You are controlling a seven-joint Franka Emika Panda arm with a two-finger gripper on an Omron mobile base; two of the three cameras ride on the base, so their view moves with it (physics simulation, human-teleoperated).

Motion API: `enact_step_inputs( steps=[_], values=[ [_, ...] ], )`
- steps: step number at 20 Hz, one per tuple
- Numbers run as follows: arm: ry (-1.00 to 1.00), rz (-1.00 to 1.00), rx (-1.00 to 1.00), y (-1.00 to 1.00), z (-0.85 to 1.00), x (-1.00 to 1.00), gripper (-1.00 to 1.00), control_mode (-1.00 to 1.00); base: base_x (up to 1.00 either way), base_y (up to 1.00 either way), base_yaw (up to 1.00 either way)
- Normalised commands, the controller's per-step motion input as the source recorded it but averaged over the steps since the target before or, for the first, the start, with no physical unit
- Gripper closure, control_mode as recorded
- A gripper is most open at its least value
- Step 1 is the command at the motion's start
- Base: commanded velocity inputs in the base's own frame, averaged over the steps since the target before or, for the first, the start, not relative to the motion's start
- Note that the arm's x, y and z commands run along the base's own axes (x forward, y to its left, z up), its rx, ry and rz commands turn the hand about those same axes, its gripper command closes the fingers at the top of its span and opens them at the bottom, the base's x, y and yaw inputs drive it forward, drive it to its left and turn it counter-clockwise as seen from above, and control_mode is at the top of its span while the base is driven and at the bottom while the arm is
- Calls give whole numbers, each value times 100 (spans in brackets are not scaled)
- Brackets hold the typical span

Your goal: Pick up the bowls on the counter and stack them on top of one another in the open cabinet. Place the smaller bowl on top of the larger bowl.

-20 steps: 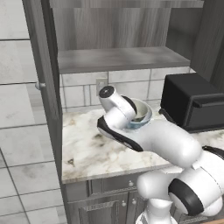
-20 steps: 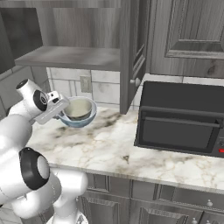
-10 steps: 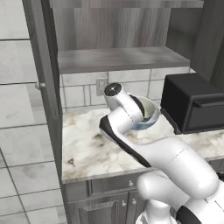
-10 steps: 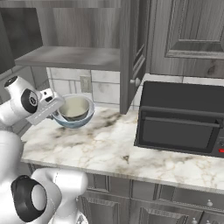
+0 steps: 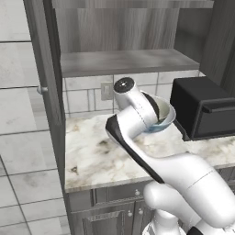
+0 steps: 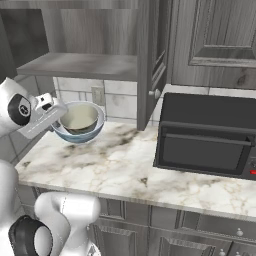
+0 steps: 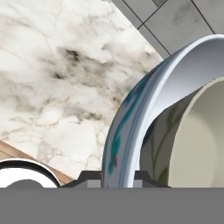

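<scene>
Left base view: larger bowl (image 5: 164,120) lifted off worktop (image 5: 96,156), smaller bowl (image 5: 161,111) nested inside. Right base view: pincer (image 6: 56,116) clamped on the bowl's 9 o'clock rim; cabinet shelf (image 6: 80,65) at 12, awaiting the stack. Hand view: patterned rim pinched; stacking apparently done, shelving left.

Your gripper (image 7: 117,177) is clamped on the rim of the wide blue-patterned white bowl (image 6: 95,131), with the small grey-beige bowl (image 6: 79,117) nested inside. Above and beyond it, the flat grey shelf (image 5: 124,61) of the open wood-grain cabinet (image 6: 95,30) lies bare. You have the long grey cabinet door (image 6: 152,60) hanging just right of that opening. Further right, the black boxy microwave (image 6: 207,137) blocks the counter. Below, the white marble counter (image 7: 57,78) lies bare toward its front edge.
</scene>
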Motion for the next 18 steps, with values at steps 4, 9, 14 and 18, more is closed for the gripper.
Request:
enact_step_inputs(
  steps=[4, 9, 14, 18],
  values=[
    [0, 0, 0, -2, 42, -29, 100, -100, 0, 0, 0],
    [0, 0, 0, 0, 48, -22, 100, -100, 0, 0, 0],
    [-2, 0, -3, 0, 52, -8, 100, -100, 0, 0, 0],
    [-3, 0, -5, 0, 43, -9, 100, -100, 0, 0, 0]
  ],
)
